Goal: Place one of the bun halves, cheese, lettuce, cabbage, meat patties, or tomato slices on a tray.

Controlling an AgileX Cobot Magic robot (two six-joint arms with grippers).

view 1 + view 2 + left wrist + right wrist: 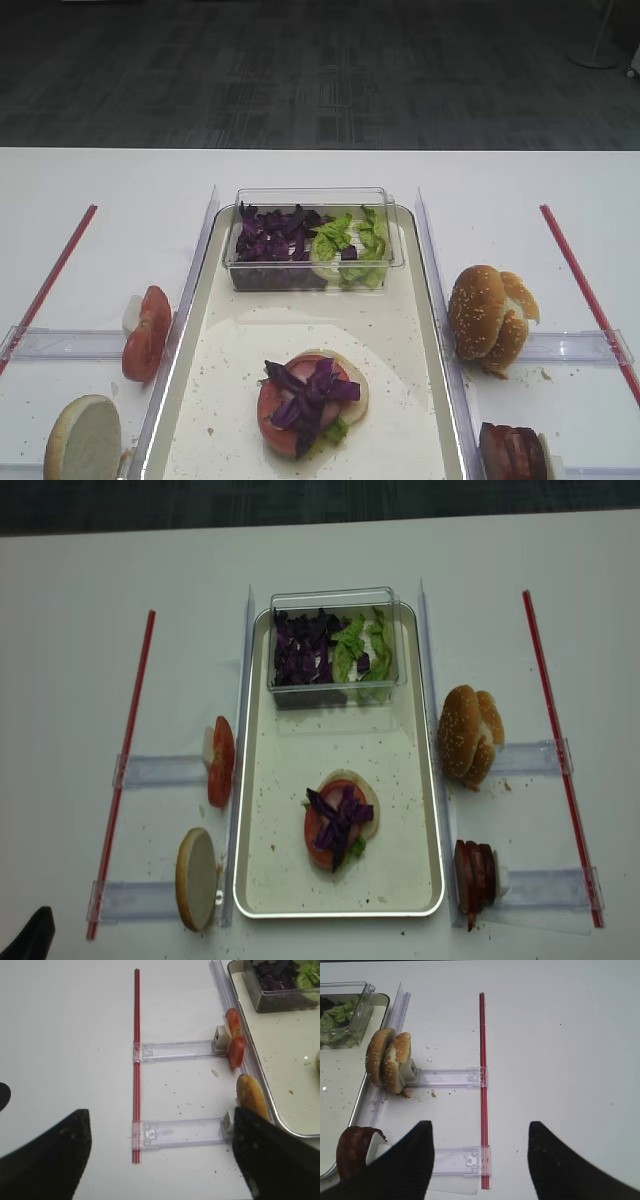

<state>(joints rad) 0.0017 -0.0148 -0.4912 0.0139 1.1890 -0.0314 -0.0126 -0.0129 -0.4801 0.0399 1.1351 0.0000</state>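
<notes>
The tray (400,340) (390,780) lies mid-table with a stack (310,395) on it: a bun half, a tomato slice, purple cabbage and a bit of lettuce. Left of the tray, tomato slices (147,333) (234,1042) and a pale bun half (83,437) (251,1095) stand on edge in clear holders. To its right stand sesame bun halves (490,315) (387,1060) and meat patties (513,452) (352,1152). My left gripper (160,1125) hangs open over the table left of the bun half, holding nothing. My right gripper (480,1127) is open and empty, right of the patties.
A clear tub (313,240) (335,645) of cabbage and lettuce sits at the tray's far end. Red strips (50,280) (585,280) run along both sides, joined to clear plastic holders (180,1132) (455,1160). Crumbs dot the tray and table.
</notes>
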